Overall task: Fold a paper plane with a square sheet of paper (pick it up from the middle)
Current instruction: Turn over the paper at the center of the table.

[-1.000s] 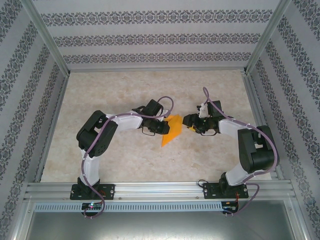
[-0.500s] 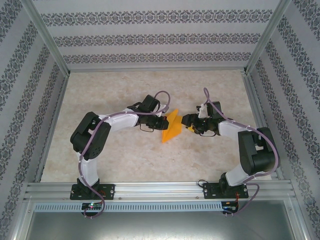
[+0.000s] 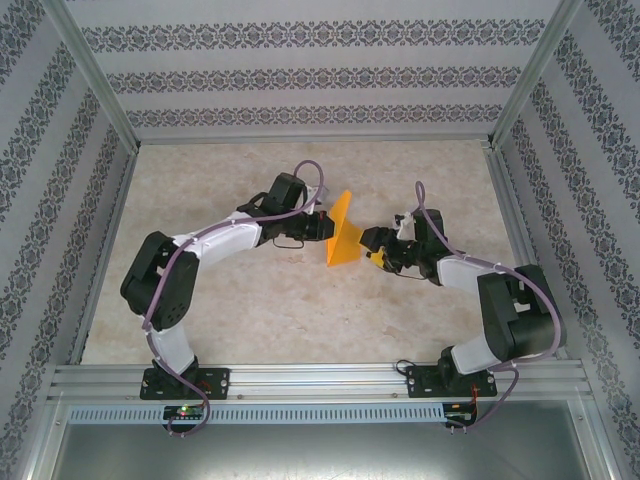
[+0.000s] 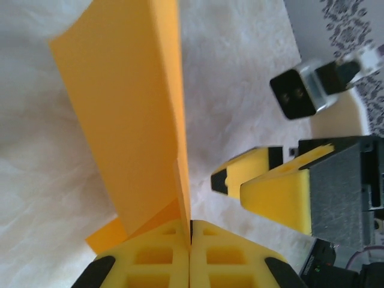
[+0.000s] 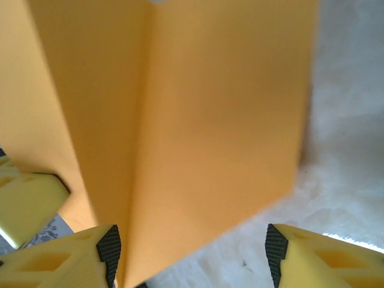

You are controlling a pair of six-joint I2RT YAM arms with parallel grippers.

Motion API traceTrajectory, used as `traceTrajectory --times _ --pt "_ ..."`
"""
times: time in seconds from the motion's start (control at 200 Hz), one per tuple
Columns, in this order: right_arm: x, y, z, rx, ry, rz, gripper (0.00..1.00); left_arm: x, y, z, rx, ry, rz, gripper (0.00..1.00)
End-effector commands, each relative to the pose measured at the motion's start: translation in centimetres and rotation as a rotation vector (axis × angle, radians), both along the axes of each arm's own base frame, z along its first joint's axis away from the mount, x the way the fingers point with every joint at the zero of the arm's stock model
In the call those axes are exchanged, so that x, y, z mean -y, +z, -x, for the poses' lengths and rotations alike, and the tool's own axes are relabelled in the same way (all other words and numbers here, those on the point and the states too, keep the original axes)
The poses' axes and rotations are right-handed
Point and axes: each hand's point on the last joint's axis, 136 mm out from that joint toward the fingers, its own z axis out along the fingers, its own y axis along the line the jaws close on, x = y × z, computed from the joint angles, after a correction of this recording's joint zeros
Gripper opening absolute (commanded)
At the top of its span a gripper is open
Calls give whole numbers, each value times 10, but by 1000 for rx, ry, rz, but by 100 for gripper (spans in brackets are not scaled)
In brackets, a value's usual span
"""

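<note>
Sheet of paper (image 4: 126, 120), orange, part-folded: stands upright over the surface (image 3: 250, 310) between both arms, clamped by the closed left tool (image 4: 190, 231), apparently to steady it. Right tool (image 5: 189, 252): jaws apart, facing the sheet, likely poised for the next fold.

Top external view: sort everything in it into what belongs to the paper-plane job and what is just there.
Job: folded orange paper; left gripper, shut on it; right gripper, open beside it.
Just there: marbled table; patterned walls; aluminium frame.
</note>
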Motion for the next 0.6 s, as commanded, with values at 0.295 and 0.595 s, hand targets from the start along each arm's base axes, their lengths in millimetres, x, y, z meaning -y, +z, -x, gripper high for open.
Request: traceTrajectory --times 0.295,0.595 --pt "-29 29 -1 -25 -119 -155 77 -8 36 -12 53 94 108 9" --pt "-54 20 -9 -87 -221 -287 69 -13 49 -17 82 166 170 9"
